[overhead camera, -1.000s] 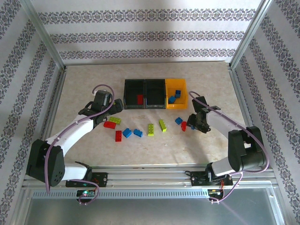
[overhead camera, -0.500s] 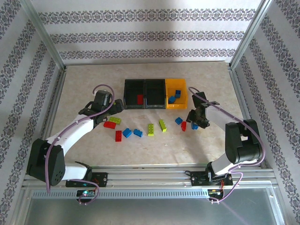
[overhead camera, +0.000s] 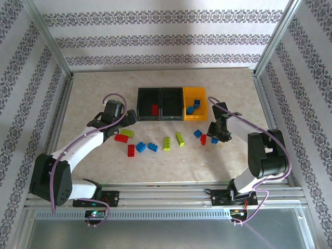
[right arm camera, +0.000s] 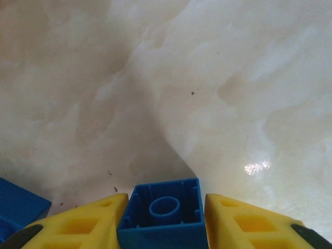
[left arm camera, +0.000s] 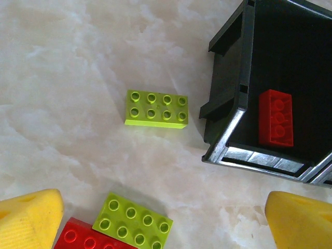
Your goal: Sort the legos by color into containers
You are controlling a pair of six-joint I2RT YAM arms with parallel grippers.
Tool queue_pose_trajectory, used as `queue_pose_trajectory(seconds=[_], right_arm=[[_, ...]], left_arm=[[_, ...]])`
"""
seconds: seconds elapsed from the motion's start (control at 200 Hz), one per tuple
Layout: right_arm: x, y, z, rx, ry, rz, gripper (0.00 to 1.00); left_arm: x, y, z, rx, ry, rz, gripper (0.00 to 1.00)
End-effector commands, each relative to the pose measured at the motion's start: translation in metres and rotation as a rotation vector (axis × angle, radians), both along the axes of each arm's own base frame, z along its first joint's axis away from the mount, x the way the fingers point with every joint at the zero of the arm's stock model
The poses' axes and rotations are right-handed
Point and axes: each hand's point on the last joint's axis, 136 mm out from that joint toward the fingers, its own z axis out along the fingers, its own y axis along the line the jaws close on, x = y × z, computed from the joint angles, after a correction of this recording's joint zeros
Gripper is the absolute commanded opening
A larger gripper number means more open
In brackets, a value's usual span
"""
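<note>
Three joined containers (overhead camera: 171, 95) stand at the back: two black, one yellow-orange (overhead camera: 201, 93). The left black bin (left arm camera: 228, 104) holds a red lego (left arm camera: 276, 118); blue legos (overhead camera: 193, 107) lie in the yellow one. My right gripper (overhead camera: 214, 137) is shut on a small blue lego (right arm camera: 163, 218), hollow underside facing the camera, just above the table. Another blue lego (right arm camera: 15, 207) lies beside it. My left gripper (left arm camera: 166, 228) hangs open near the left bin's corner, over a lime lego (left arm camera: 132, 223) that rests against a red one (left arm camera: 83, 238). A second lime lego (left arm camera: 156, 108) lies further ahead.
Loose legos lie in a band in front of the bins: red (overhead camera: 131, 150), blue (overhead camera: 140, 147), blue (overhead camera: 152, 147), lime (overhead camera: 167, 143), lime (overhead camera: 180, 138), blue (overhead camera: 197, 134), red (overhead camera: 203, 139). Metal frame posts and patterned walls enclose the marbled table (overhead camera: 93, 93).
My right gripper has closed on a blue lego and its arm has folded in. The left arm has not moved.
</note>
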Motion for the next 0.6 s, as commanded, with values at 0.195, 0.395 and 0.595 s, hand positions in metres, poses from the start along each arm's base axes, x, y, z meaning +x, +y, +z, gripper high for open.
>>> queue_pose_trajectory(seconds=[0.195,0.395,0.595], right_arm=[[-0.013,-0.001,-0.010,0.012,0.039,-0.013,0.45],[-0.011,0.000,-0.008,0.016,0.029,-0.011,0.37],[-0.005,0.002,0.010,0.010,-0.020,-0.005,0.27]], left_arm=[[-0.003,0.010,-0.004,0.001,0.004,0.030,1.00],[-0.004,0.013,-0.004,0.003,0.004,0.036,1.00],[-0.004,0.015,-0.003,0.007,0.001,0.041,1.00]])
